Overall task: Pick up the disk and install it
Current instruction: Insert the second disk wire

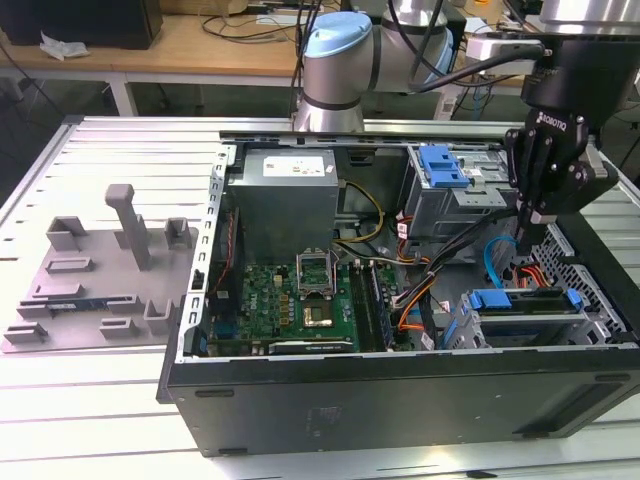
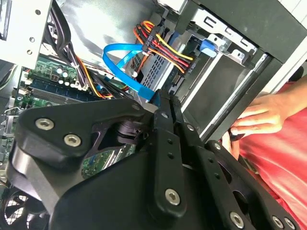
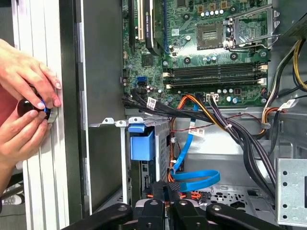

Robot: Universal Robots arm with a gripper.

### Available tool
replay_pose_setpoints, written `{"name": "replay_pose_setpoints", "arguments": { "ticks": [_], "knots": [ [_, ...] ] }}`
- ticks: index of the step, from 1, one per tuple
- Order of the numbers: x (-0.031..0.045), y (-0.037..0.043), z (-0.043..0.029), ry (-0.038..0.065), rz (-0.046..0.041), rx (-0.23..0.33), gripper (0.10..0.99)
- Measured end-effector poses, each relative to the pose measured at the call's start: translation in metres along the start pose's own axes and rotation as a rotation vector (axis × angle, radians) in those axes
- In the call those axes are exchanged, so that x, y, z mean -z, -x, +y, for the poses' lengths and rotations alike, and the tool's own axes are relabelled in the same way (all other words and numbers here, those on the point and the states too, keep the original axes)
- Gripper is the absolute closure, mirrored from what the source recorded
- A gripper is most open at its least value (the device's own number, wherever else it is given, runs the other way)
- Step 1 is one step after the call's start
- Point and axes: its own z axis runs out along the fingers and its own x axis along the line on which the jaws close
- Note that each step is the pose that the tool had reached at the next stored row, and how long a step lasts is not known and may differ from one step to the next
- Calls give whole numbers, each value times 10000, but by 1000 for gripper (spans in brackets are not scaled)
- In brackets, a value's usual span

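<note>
The jaws are closed on the end of a blue cable, the gripper [image 1: 527, 243] hanging low inside the open computer case [image 1: 400, 400], close to the wall on the exterior view's right. Just below it sits the disk [image 1: 525, 322], a flat dark slab edged by a blue bracket, lying in its bay against the case's near wall, with the looping blue cable [image 3: 194, 178] and red-and-yellow wires [image 2: 165, 48] crowding the gap around the fingers [image 2: 168, 143]. One green motherboard [image 1: 290, 300] and one grey power supply box [image 1: 285, 200] fill the rest. Outside the case wall, a person's two hands [image 3: 24, 105] pinch a small dark knob [image 3: 28, 106].
</note>
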Motion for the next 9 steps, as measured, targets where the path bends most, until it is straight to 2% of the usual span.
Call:
{"name": "replay_pose_setpoints", "arguments": {
  "ticks": [9],
  "knots": [
    [-53,16,2,25,1,8,925]
  ]
}}
